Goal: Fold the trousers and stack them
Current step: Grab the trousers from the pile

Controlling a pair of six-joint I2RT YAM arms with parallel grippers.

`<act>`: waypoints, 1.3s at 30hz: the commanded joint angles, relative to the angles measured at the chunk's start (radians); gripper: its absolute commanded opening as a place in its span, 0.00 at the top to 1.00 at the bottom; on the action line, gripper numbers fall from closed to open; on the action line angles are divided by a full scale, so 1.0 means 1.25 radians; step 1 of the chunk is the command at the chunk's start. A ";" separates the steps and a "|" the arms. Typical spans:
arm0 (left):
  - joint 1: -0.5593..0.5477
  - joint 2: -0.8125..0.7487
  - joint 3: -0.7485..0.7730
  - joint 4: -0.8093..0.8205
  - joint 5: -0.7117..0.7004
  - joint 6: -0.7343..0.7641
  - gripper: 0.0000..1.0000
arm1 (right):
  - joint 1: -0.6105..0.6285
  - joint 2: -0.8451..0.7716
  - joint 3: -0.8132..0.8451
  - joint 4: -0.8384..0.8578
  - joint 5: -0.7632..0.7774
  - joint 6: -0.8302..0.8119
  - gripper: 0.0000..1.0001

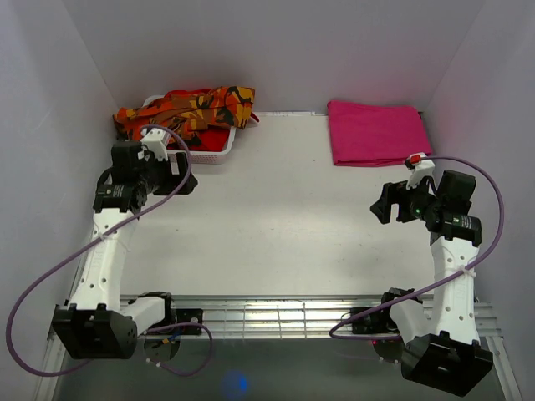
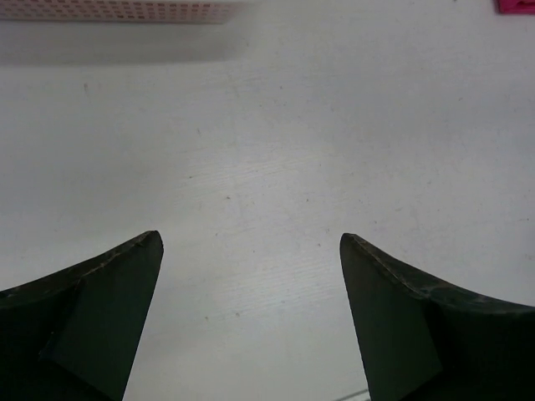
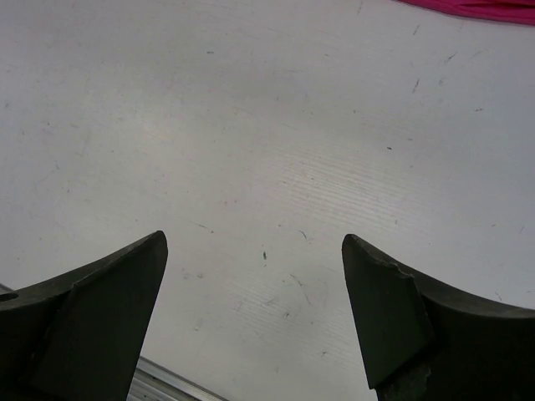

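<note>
Garment, overhead view: trousers (image 1: 188,109) in orange, red, yellow and black camouflage, bunched unfolded in a heap at the far left corner, one end spilling past the right rim of their container.
Container, overhead view: white perforated basket (image 1: 213,150), holding the trousers, set against the back wall.
Other textile, overhead view: pink cloth (image 1: 376,132), folded flat at the far right, well apart from the trousers.
Surface, overhead view: white table (image 1: 284,225), with a metal rail (image 1: 276,317) along its near edge between the arm bases.
Left arm, overhead view: left gripper (image 1: 182,182) just in front of the basket, carrying nothing.
Right arm, overhead view: right gripper (image 1: 383,205) over bare table, near the pink cloth's front edge but apart from it.
Left wrist view, tool: left gripper (image 2: 249,236) spread wide, only table (image 2: 276,125) between its dark fingers (image 2: 100,317).
Left wrist view, background: basket (image 2: 117,10) wall along the top edge, apart from the fingers; a corner of pink cloth (image 2: 516,5) at the top right.
Right wrist view, tool: right gripper (image 3: 253,237) spread wide and empty above scuffed table (image 3: 251,109).
Right wrist view, background: pink cloth (image 3: 476,7) at the top right; rail (image 3: 167,380) at the bottom left.
</note>
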 commanded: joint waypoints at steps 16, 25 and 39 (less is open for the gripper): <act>0.153 0.774 1.048 -0.287 -0.108 0.330 0.02 | -0.006 0.042 0.037 0.021 -0.052 0.009 0.10; 0.202 0.816 0.947 -0.093 -0.026 0.401 0.05 | -0.007 0.099 0.048 0.026 -0.047 0.008 0.10; 0.185 0.927 0.903 0.079 0.269 0.246 0.02 | -0.007 0.148 0.051 0.023 -0.033 0.009 0.10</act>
